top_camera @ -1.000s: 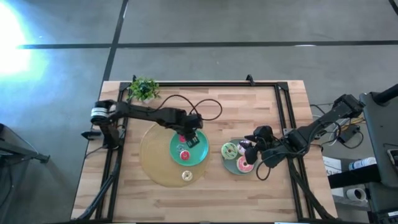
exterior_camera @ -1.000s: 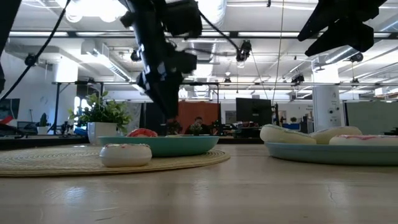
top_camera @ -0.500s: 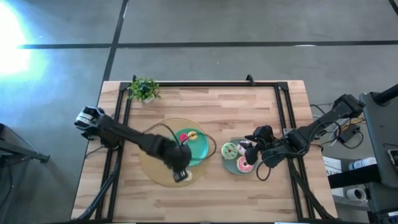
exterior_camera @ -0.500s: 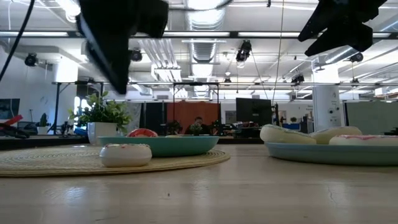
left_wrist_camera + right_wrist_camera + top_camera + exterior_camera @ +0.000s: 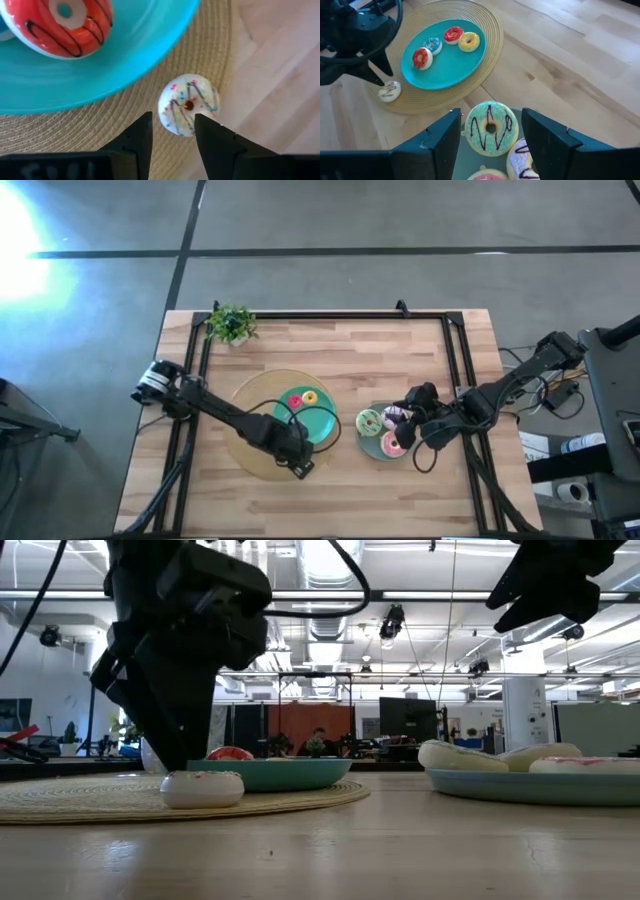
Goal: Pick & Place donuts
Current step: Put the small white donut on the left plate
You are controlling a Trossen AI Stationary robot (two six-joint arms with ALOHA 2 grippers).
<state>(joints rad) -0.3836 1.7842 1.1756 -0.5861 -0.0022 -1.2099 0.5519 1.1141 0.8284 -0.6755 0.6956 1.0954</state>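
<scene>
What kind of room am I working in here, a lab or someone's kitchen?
Probably a lab or open workshop, not a kitchen: the low view shows exposed ceiling ducts, a monitor and a seated person beyond the wooden table, which carries a black frame.

The tabletop (image 5: 340, 490) is pale wood in jointed strips with a smooth, matt finish, and on it lies a round mat (image 5: 60, 127) of coarse woven straw-like fibre, ribbed in rings. The teal plate (image 5: 130, 55) looks like smooth, slightly glossy plastic, and the red donut (image 5: 60, 22) and cream donut (image 5: 189, 104) have shiny, moulded icing with thin dark lines. The left gripper (image 5: 172, 137) shows fingers (image 5: 137, 140) of dull black plastic.
</scene>
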